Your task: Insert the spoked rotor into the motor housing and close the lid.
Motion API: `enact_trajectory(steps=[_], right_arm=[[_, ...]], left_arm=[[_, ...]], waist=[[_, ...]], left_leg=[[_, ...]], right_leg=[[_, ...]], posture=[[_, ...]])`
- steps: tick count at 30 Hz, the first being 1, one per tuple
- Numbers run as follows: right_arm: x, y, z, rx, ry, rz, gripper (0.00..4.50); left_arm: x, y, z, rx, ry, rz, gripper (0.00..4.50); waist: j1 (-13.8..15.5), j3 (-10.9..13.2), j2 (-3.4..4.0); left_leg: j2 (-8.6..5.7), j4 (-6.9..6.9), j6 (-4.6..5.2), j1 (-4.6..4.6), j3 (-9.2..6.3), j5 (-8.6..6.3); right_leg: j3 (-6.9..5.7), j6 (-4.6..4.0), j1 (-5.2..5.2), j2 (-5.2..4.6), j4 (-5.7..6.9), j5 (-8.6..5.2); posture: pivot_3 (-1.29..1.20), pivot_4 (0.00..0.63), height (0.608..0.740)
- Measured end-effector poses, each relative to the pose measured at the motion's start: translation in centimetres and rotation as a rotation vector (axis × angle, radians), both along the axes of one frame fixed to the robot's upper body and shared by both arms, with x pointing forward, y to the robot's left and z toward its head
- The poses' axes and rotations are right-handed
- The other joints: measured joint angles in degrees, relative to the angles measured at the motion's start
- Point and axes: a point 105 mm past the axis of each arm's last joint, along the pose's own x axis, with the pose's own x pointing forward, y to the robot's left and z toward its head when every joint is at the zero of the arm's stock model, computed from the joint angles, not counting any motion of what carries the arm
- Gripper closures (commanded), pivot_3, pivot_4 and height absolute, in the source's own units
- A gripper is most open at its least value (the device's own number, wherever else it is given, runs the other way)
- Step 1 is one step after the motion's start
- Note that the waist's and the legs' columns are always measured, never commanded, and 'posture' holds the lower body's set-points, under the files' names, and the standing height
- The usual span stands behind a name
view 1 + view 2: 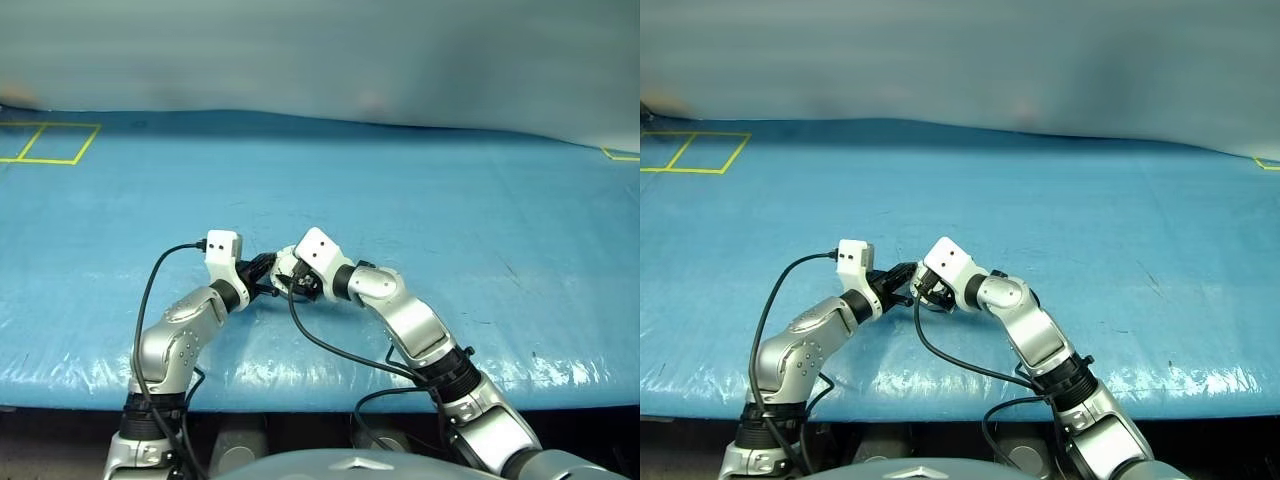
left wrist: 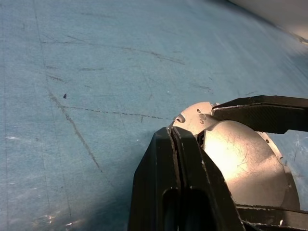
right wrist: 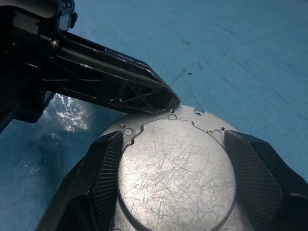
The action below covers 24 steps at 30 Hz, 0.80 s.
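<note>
Metal fills the grip of the right end effector (image 3: 171,178): a round grey disc (image 3: 175,173), plain scratched face toward the wrist camera, is pinched by its edges between the two black fingers (image 3: 103,178). Whether it is the lid or the motor housing cannot be told from this face. The left end effector (image 2: 174,144) has its fingers pressed together, and their tip touches the disc's rim. Both meet low in the head-camera frame, just left of centre, above the blue surface (image 1: 420,200). Yellow tape lines (image 1: 45,142) mark its upper left corner.
</note>
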Motion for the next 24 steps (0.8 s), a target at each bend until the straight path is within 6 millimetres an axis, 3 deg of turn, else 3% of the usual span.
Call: enact_trajectory(steps=[10, 24], right_arm=[[0.01, -0.03, -0.02, -0.001, 0.002, -0.002, 1.48], [-0.01, 0.11, 0.08, 0.004, -0.002, -0.004, 1.48]], left_arm=[[-0.11, -0.08, 0.03, 0.105, -0.044, -0.041, 4.5], [0.54, -0.26, 0.27, 0.055, -0.075, 0.035, 4.5]], waist=[[0.1, 0.0, 0.0], [0.0, 0.0, 0.0]], left_leg=[[0.0, -0.02, -0.01, 0.1, 0.0, -0.01], [0.0, -0.08, 0.0, -0.02, 0.0, 0.01]], right_leg=[[0.0, 0.0, -0.11, -0.01, -0.06, 0.0], [0.0, 0.0, -0.04, 0.0, -0.02, 0.0]], posture=[[0.0, 0.15, 0.74], [0.0, 0.15, 0.74]])
